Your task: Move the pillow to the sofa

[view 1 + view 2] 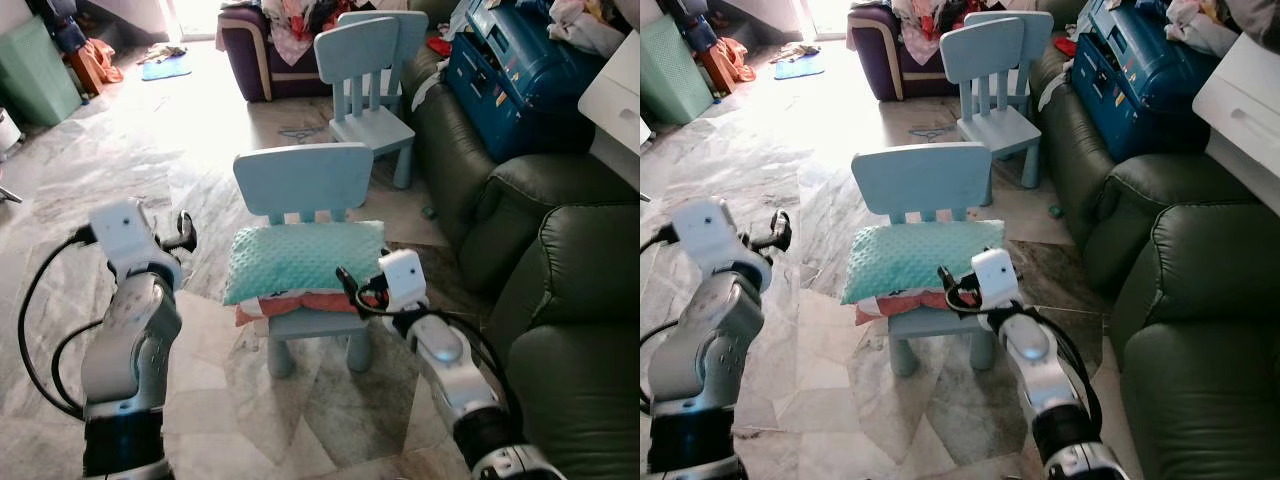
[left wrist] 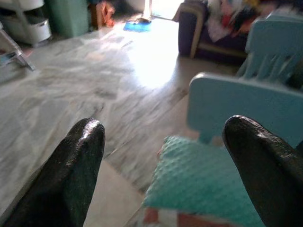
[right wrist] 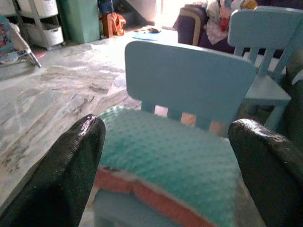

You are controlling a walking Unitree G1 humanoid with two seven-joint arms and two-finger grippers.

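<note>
Teal and dimpled on top, with an orange-and-white underside showing along its front edge, the pillow [image 1: 303, 258] lies flat on the seat of a small pale-blue chair [image 1: 303, 180], pushed back against the chair's backrest and overhanging the seat on both sides. The right gripper [image 1: 347, 283] is at the pillow's front right corner, just beside it; whether it touches cannot be told. Seen from the right wrist, its two black fingers [image 3: 61, 179] are spread wide and empty, with the pillow [image 3: 173, 158] lying between and beyond them. The left gripper [image 1: 184, 232] is raised off to the pillow's left, apart from it, over the marble floor [image 1: 120, 170]; from the left wrist its fingers [image 2: 66, 175] are likewise wide apart and hold nothing, with the pillow's left end [image 2: 203, 184] ahead of them. A dark green sofa [image 1: 545, 290] stands just to the right of the chair, its armrest close to the right arm. Farther back stands a second pale-blue chair [image 1: 368, 75], and a blue case [image 1: 510, 75] lies on the far part of the sofa.
</note>
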